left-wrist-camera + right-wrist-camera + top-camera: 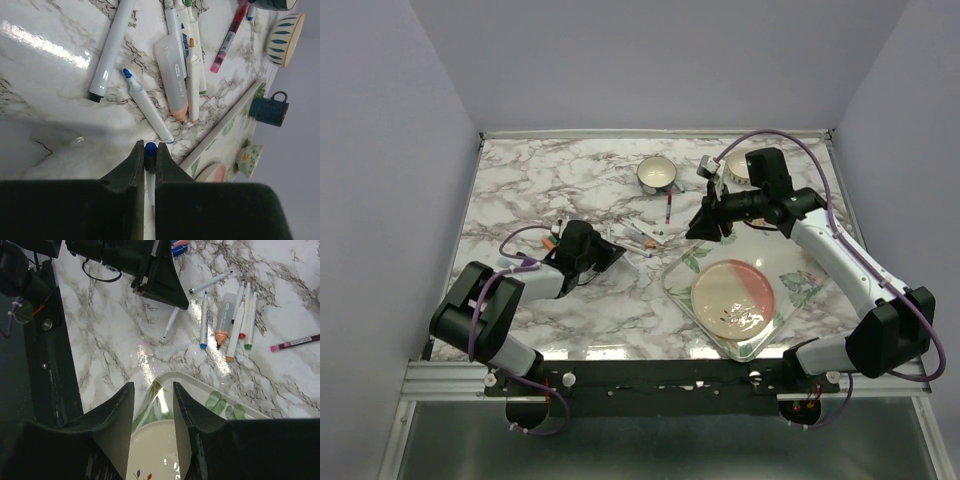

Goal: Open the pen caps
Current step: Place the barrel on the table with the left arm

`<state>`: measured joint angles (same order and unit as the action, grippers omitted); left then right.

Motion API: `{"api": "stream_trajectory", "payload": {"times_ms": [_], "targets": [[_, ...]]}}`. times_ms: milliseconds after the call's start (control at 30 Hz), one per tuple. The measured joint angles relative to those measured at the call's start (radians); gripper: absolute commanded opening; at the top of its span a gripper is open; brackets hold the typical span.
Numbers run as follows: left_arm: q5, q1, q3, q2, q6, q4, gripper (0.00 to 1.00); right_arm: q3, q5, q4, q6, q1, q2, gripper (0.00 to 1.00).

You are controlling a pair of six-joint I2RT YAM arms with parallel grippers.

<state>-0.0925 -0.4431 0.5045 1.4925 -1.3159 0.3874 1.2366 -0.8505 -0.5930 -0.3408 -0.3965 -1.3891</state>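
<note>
The blue pen cap (150, 147) sits right at the tips of my left gripper (150, 151). It is on the end of the blue-capped pen (150, 182), whose white barrel shows through the thin slot between my two fingers, in line with them. My left jaws are fully shut, with nothing between them. My left arm (535, 280) lies low and folded, its forearm stretched out from the base nearly flat over the marble table (540, 180), with the fingers pointing along the tabletop. Just ahead of those fingertips lies a white marker (147, 107) with a blue tip, slanting away to the left. Beyond it and slightly right is a tight bunch of pens (185, 65) lying side by side, with orange, red and green ends that I cannot sort into caps or nibs. Further ahead on the left lies a white pen (111, 47) with a black end. My right arm (835, 255) rises from its base, bends at a high elbow and comes back toward the middle with the wrist tipped down. My right gripper (153, 387) hangs with its jaws half apart and nothing between them. Directly below it are the rim of the leaf-patterned tray (200, 383) and the plate (152, 450) lying in it. The bunch of pens lies ahead of it to the right.
</note>
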Motion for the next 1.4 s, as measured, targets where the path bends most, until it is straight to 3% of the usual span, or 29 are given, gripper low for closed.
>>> {"api": "stream_trajectory", "payload": {"times_ms": [100, 533, 667, 800, 1067, 1200, 1400], "targets": [[0.028, -0.008, 0.008, 0.018, -0.019, 0.000, 0.30, 0.000, -0.013, 0.001, 0.000, 0.011, 0.000, 0.44], [0.053, -0.017, 0.029, 0.084, -0.027, 0.011, 0.39, 0.000, -0.035, 0.000, 0.000, 0.026, 0.000, 0.44], [0.055, -0.016, 0.042, 0.066, -0.009, -0.001, 0.60, 0.000, -0.035, 0.000, 0.000, 0.033, 0.000, 0.44], [0.060, -0.016, 0.061, -0.016, 0.053, -0.040, 0.69, -0.001, -0.032, 0.002, 0.002, 0.043, 0.000, 0.44], [0.053, 0.015, 0.098, -0.231, 0.256, -0.120, 0.85, -0.008, 0.097, 0.053, 0.093, 0.063, -0.062, 0.45], [0.060, 0.050, 0.153, -0.362, 0.414, -0.266, 0.96, 0.003, 0.153, 0.059, 0.158, 0.065, -0.166, 0.55], [0.128, 0.056, 0.307, -0.522, 0.740, -0.513, 0.99, 0.053, 0.205, 0.045, 0.241, 0.063, -0.322, 0.71]]}}
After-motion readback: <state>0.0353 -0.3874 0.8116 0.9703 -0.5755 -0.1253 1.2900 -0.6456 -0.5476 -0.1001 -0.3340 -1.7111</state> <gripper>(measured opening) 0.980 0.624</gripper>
